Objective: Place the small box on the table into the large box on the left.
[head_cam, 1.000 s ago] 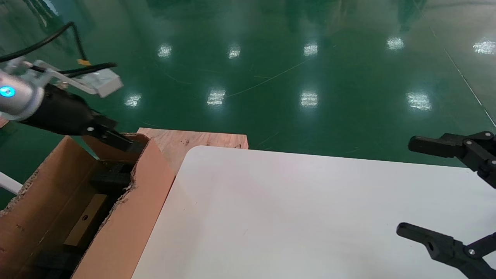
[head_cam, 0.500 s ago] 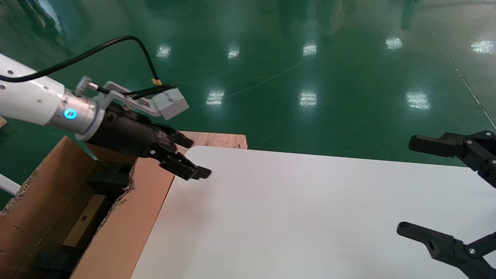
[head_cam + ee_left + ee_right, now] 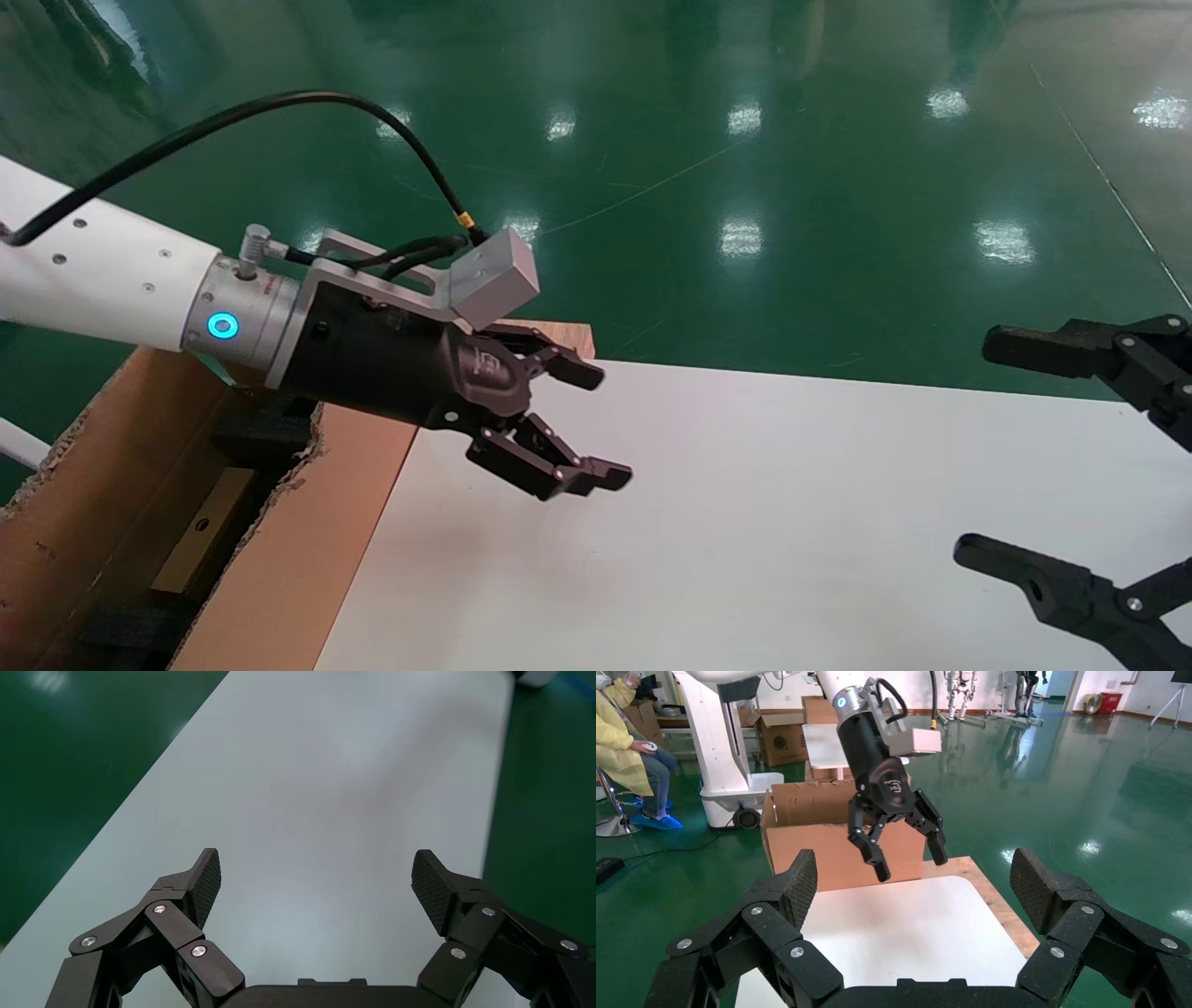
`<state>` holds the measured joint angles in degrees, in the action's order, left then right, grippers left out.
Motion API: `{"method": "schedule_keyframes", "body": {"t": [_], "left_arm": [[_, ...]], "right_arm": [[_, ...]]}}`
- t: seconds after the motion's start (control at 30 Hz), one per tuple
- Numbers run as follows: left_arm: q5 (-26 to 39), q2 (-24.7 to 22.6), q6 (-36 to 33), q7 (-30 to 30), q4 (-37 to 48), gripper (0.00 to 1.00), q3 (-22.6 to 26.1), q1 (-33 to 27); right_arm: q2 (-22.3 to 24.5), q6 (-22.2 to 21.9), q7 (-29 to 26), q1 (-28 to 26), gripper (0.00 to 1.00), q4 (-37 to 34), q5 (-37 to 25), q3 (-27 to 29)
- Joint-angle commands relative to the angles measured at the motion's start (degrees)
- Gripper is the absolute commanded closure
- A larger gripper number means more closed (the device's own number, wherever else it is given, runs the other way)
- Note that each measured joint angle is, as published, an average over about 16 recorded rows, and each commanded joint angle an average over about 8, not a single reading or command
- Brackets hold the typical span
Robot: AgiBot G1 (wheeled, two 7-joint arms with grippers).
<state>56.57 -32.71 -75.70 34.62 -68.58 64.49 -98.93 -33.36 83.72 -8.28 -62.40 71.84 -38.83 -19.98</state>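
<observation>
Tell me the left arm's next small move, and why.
Probably draw the open, empty left gripper, above the smooth white table, back to rest: the small brown cardboard box already lies inside the big torn-edged cardboard carton. The right gripper hangs open at right.

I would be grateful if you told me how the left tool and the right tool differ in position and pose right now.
The left tool hangs above the table's left end, beside the large box; the right tool sits at the table's right edge. The left tool shows its whole body and wrist in the head view; the right tool shows only its fingers. Both are open and empty.
</observation>
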Motion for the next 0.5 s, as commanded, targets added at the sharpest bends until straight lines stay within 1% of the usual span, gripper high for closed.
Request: {"method": "schedule_keyframes", "body": {"t": [0.03, 0.5], "left_arm": [[-1.09, -0.17, -0.74, -1.77, -0.37, 0.0, -3.59, 2.77], [-8.72, -1.37, -5.93, -14.15, -2.96, 0.0, -28.74, 22.15]], "right_arm": [[0.0, 0.0, 0.0, 0.0, 0.0, 0.0, 0.0, 0.0], [0.0, 0.0, 0.0, 0.0, 0.0, 0.0, 0.0, -0.01]]}}
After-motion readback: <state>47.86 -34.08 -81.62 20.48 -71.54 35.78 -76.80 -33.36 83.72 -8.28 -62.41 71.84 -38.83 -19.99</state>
